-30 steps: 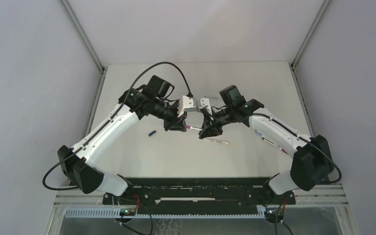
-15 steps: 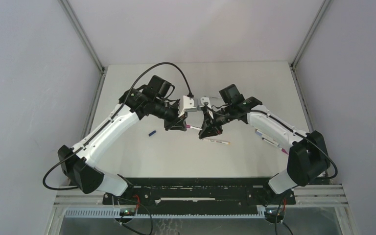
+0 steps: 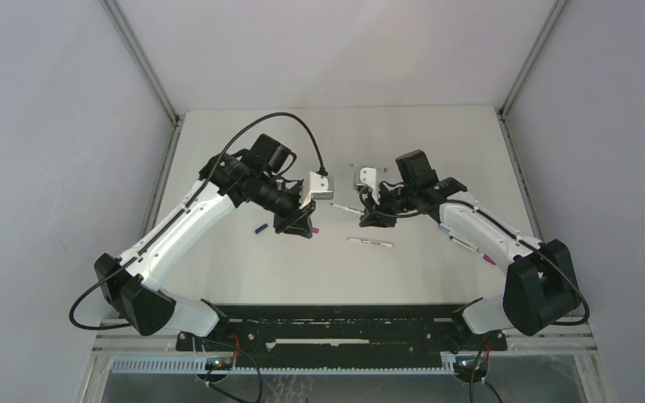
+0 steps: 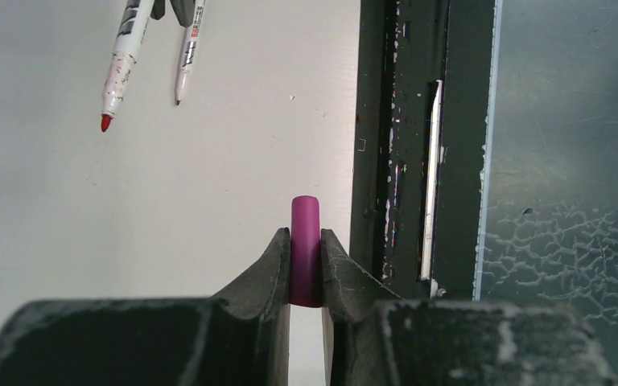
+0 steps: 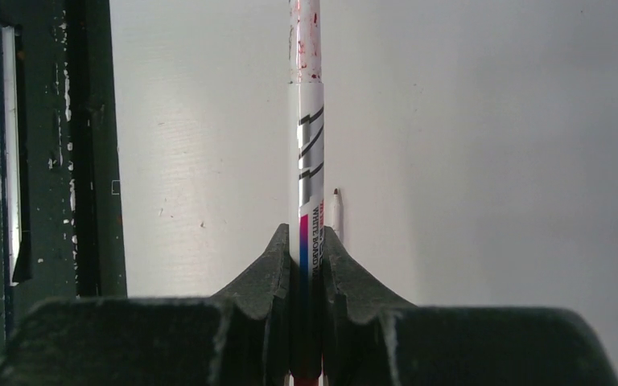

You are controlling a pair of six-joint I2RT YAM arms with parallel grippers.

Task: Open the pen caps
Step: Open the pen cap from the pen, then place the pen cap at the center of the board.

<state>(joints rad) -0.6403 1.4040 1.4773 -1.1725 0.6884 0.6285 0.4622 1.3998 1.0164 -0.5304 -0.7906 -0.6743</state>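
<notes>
Pale bench (image 3: pixel 403 138), enclosed by grey walls, is recorded as the working surface. At the left, a blue cap (image 3: pixel 260 227) is seen lying loose on it. Near it to the right, the left jaws are pressed onto a magenta cap (image 4: pixel 306 241), which is pinched between them with one end standing proud; it appears to be held above the bench.

A gap is observed between this cap and the pen (image 5: pixel 310 153) to its right. That pen's barrel is clamped by the right jaws, and its bare red tip (image 4: pixel 106 123) is pointed towards the left arm. The cap is therefore judged already off, and the step in hand is judged to be the setting down of both parts.

It is advised that the cap be lowered close to the bench, near the blue one, before the jaws are spread, since so short a cylinder may roll. The pen should be laid flat beside the loose pen (image 3: pixel 369 243) and not dropped.

Further pens (image 3: pixel 468 246) are noted at the far right, beside the right forearm; whether they are capped cannot be told.
</notes>
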